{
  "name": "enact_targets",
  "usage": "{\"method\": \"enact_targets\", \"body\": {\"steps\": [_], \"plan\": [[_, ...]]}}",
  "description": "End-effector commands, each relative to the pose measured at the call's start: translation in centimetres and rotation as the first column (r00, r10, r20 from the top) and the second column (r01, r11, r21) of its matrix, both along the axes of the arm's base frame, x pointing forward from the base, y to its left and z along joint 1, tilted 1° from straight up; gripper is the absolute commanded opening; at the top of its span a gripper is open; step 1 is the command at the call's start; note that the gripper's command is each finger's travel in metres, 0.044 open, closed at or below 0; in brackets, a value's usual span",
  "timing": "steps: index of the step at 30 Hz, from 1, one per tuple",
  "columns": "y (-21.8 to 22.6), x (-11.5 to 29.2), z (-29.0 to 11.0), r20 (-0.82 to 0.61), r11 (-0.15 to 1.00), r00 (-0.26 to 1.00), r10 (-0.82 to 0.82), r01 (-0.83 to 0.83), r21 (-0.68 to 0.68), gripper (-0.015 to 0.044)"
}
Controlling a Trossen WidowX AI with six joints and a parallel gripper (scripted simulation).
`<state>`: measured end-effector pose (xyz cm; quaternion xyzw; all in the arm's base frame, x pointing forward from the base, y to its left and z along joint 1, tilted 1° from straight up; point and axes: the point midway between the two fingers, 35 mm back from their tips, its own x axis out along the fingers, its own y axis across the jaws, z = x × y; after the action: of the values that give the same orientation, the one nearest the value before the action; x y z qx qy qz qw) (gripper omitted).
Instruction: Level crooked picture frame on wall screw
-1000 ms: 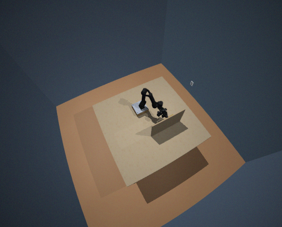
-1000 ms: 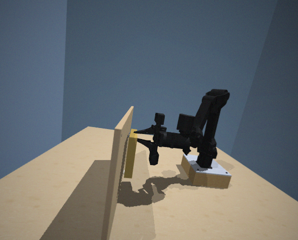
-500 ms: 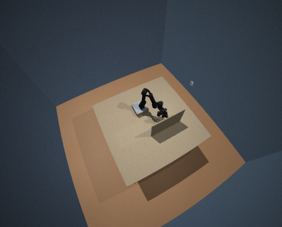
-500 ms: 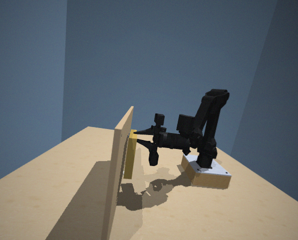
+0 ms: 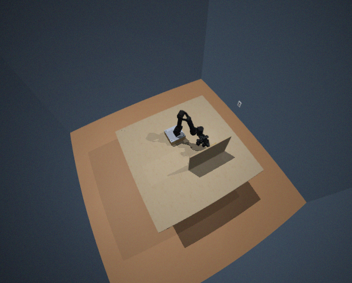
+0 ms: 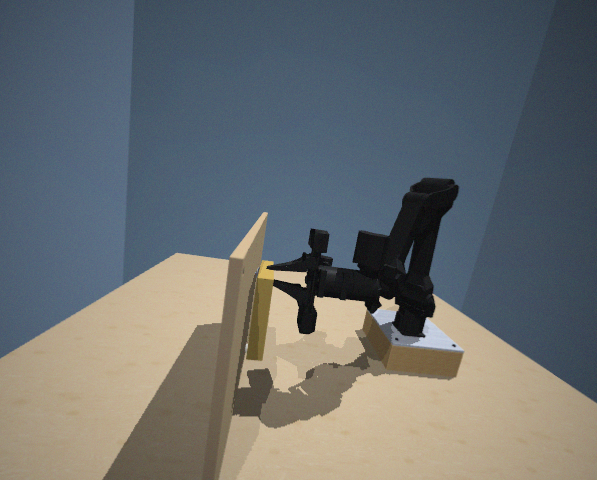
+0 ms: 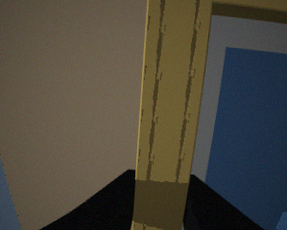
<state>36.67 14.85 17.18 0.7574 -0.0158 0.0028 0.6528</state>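
Observation:
The yellow picture frame (image 6: 259, 320) (image 7: 174, 96) hangs close in front of the upright wooden panel (image 5: 209, 154) (image 6: 227, 330) (image 7: 76, 96). The wrist view shows one yellow bar of it running nearly straight up and down, with a pale mat and a blue picture to its right. In that view the bar and the panel's edge at the far left are not parallel. My gripper (image 5: 208, 146) (image 6: 271, 274) (image 7: 159, 181) is shut on the frame's top bar, one finger above and one below. The screw and the notched strip are hidden. I cannot tell whether the frame is level.
The arm's base plate (image 5: 170, 134) (image 6: 432, 338) sits on a wooden block on the pale table (image 5: 157, 194) (image 6: 339, 444), on the frame's side of the panel. The panel's shadow falls behind it. A white outlet (image 5: 239, 104) is on the far room wall.

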Motion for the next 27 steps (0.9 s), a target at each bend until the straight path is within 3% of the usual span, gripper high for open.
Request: {"method": "enact_targets", "body": {"steps": [1,21,27], "plan": [[-0.02,0.02,0.02,0.007,1.000,1.000,-0.004,0.004,0.007,0.0000],[0.00,0.04,-0.17,0.002,1.000,1.000,-0.003,0.003,-0.004,0.0000],[0.01,0.05,-0.20,0.000,0.998,1.000,-0.005,0.005,-0.061,0.0000]]}}
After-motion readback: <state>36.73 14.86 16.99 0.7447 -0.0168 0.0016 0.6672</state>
